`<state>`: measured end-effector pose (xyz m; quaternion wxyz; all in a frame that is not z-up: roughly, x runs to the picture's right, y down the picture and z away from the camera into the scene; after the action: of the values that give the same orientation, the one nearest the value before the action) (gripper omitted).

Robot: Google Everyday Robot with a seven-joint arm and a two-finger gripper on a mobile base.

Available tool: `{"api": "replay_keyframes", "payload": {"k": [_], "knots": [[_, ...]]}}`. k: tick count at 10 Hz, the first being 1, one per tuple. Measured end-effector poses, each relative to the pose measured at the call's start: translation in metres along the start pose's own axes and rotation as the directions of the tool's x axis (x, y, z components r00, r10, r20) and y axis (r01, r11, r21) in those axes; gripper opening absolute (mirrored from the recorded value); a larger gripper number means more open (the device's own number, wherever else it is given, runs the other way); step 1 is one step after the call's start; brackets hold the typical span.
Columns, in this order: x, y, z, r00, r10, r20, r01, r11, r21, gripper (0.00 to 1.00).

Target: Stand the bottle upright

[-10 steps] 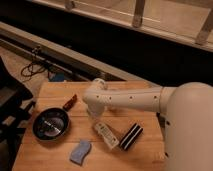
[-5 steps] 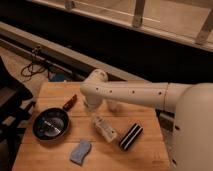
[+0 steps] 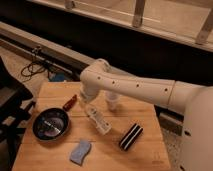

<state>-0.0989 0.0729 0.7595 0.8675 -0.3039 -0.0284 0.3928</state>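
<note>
The bottle [image 3: 99, 120], slim and whitish with a pale label, is held tilted over the middle of the wooden table [image 3: 145, 157], slanting from upper left to lower right. My gripper [image 3: 87, 103] hangs from the white arm [image 3: 135, 87] right at the bottle's upper left end. It holds the bottle.
A clear plastic cup [image 3: 113, 102] stands just behind the bottle, under the arm. A black block with white stripes [image 3: 131, 136] lies to the right. A black pan [image 3: 50, 124] with a red handle [image 3: 70, 102] sits at the left, and a blue sponge [image 3: 80, 151] near the front edge.
The arm has swung left and up with the bottle's upper end. The bottle has shifted a little up and left. The cup now shows behind the arm.
</note>
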Motion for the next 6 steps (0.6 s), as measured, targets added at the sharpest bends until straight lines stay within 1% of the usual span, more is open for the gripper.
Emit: {"api": "replay_keyframes", "payload": {"k": [6], "knots": [[0.0002, -0.0002, 0.0021, 1.0, -0.017, 0.018, 0.017, 1.0, 0.025, 0.0]]}}
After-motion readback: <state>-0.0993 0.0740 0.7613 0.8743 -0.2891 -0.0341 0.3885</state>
